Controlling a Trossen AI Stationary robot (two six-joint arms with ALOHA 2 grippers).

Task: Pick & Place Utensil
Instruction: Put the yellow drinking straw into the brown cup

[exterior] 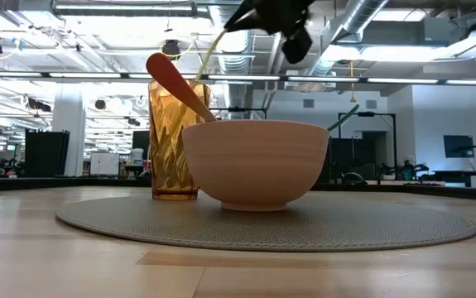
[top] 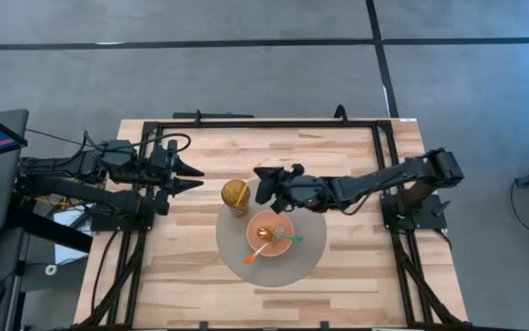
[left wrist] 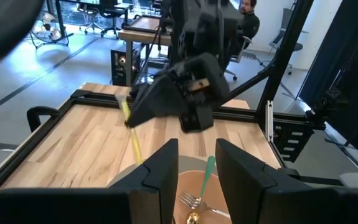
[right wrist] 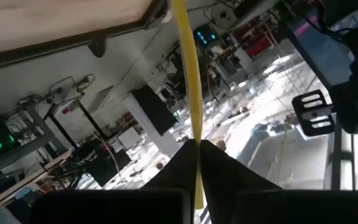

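A thin yellow utensil (right wrist: 187, 68) is held in my shut right gripper (right wrist: 196, 148), which hovers above the table just right of the amber ribbed cup (top: 236, 196). In the low view the yellow utensil (exterior: 210, 54) slants down from the gripper to the cup's (exterior: 174, 141) rim; whether its lower end is inside cannot be told. The cup stands upright on a round grey mat (top: 301, 262). A peach bowl (top: 287, 246) on the mat holds an orange spoon (exterior: 174, 81) and a green-handled fork (left wrist: 207, 174), both leaning on its rim. My left gripper (top: 200, 177) waits open, left of the cup. My right gripper pinches the yellow utensil by one end (right wrist: 195, 134) between its two fingers, seen in the left wrist view (left wrist: 126, 112) too. The fingers come from the table's right, slanting down. The utensil is lifted clear of the table and hangs tilted below the fingers, toward the cup.
A black frame (top: 273, 124) runs around the wooden table top (top: 190, 276). Bare wood lies left of and in front of the mat. A person (left wrist: 248, 15) sits in the room beyond the table.
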